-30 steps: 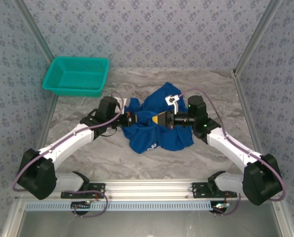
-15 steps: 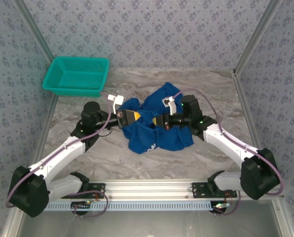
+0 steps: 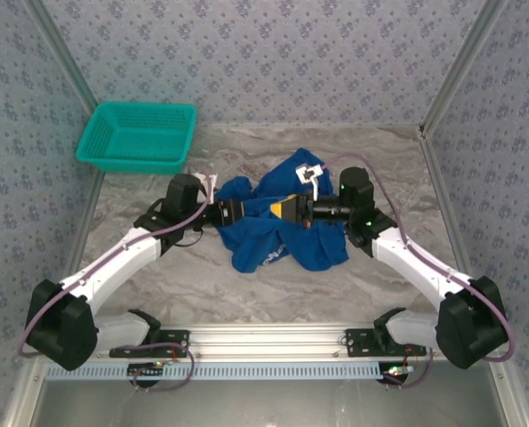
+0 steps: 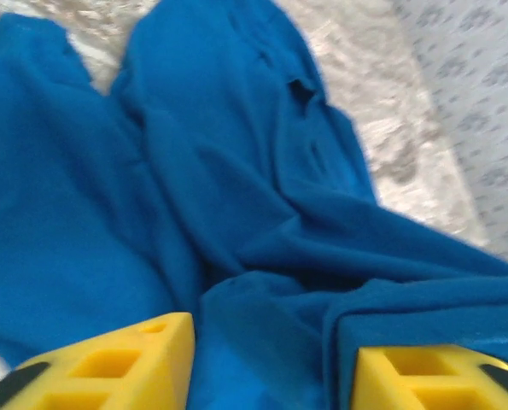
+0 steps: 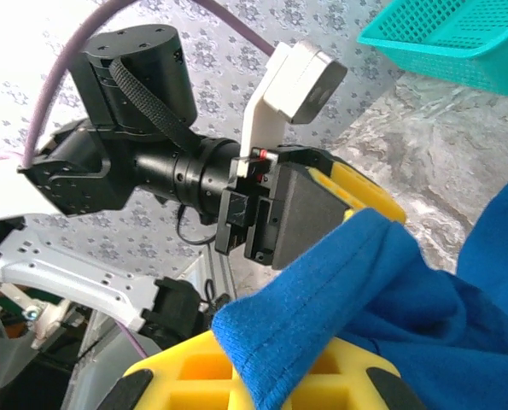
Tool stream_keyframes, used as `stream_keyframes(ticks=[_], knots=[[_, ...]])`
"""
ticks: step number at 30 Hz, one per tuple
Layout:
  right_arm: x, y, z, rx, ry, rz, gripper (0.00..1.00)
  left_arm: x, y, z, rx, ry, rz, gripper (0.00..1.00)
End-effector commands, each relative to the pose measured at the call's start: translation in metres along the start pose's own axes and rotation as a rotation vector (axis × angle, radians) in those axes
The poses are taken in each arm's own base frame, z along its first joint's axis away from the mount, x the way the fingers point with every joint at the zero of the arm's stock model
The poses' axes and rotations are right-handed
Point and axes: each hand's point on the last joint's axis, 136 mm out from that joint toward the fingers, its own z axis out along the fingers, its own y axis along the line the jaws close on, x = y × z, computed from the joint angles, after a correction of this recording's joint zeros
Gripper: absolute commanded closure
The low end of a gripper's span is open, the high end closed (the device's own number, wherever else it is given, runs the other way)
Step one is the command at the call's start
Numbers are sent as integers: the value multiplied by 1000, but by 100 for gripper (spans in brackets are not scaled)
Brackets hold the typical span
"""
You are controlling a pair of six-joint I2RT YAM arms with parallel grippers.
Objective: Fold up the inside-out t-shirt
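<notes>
The inside-out t-shirt (image 3: 286,240) is a royal-blue heap bunched in the middle of the marble table, with a small pale print near its front edge. My right gripper (image 3: 286,207) reaches into it from the right and, in the right wrist view, its yellow fingers (image 5: 194,376) are shut on a stitched hem of the t-shirt (image 5: 339,282). My left gripper (image 3: 246,211) comes in from the left, nose to nose with the right one. Its yellow fingers (image 4: 108,367) stand apart over folds of the t-shirt (image 4: 236,188), with loose cloth lying in the gap.
A teal mesh basket (image 3: 140,133) sits at the back left corner, also seen in the right wrist view as the basket (image 5: 458,38). Patterned walls close in the table on three sides. Bare marble table (image 3: 397,169) lies right of the shirt and in front of it.
The left arm pulled back to the left, then came in again to the shirt, and its jaws went from shut to apart. The right gripper kept its hold on the hem.
</notes>
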Motion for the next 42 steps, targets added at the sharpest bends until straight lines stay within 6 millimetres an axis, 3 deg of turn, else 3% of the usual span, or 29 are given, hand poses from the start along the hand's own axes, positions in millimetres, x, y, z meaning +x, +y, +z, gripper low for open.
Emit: stream_keyframes(ticks=[1,4,8,11,16,21,28,33,36,42], knots=[[-3,-9,0,59,30,-44,93,-7,13,-23,-137,-52,57,45],[6,-27,3,144,69,-30,94,-13,5,-41,-124,-136,106,38],[11,-36,8,169,89,-4,97,-11,-32,-59,55,-221,205,30],[13,-38,10,176,104,5,97,0,-51,-61,120,-188,312,30],[14,-33,11,158,121,18,98,30,-100,-52,321,-84,539,30],[16,-26,9,121,142,63,99,50,-112,-23,382,46,660,27],[15,-25,0,106,142,107,100,44,-106,6,347,8,803,23],[11,-21,-2,95,130,107,100,61,-108,24,415,117,810,23],[11,-26,-4,125,126,104,100,76,-117,22,509,205,775,30],[13,-60,-22,391,98,33,100,97,-143,-8,686,359,646,53]])
